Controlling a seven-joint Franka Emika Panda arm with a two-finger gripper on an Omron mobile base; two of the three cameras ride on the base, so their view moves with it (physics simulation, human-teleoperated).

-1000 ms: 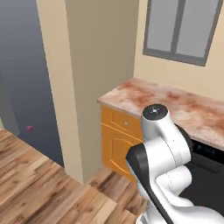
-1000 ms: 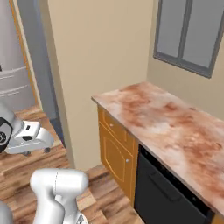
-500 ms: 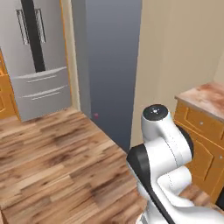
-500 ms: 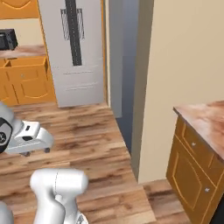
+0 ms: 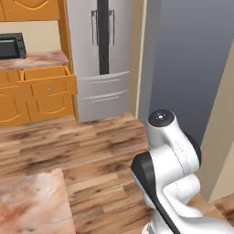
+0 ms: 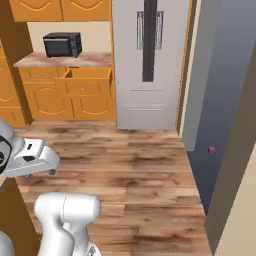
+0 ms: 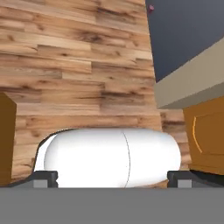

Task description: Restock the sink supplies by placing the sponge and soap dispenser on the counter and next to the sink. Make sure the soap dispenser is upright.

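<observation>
Sponge and soap dispenser have no place I can make out in these pictures, nor has the sink, so by my judgement the restocking has hardly begun: neither thing is fetched and neither is set down. The arm point(image 5: 171, 169) is folded close over the base, which faces a wooden floor point(image 6: 135, 165), a grey refrigerator point(image 5: 103, 55) and orange cabinets point(image 6: 55, 95), one with its drawer point(image 6: 85, 82) pulled open beneath a microwave point(image 6: 62, 45). A corner of the mottled counter point(image 5: 32, 201) lies low in the left base view, bare as far as it shows. The gripper point(image 7: 111, 177) looks down at the floor; its dark tips stand well apart and nothing lies between them. What is left, I judge, is everything: find both things, carry them to the sink, and stand the dispenser upright.
</observation>
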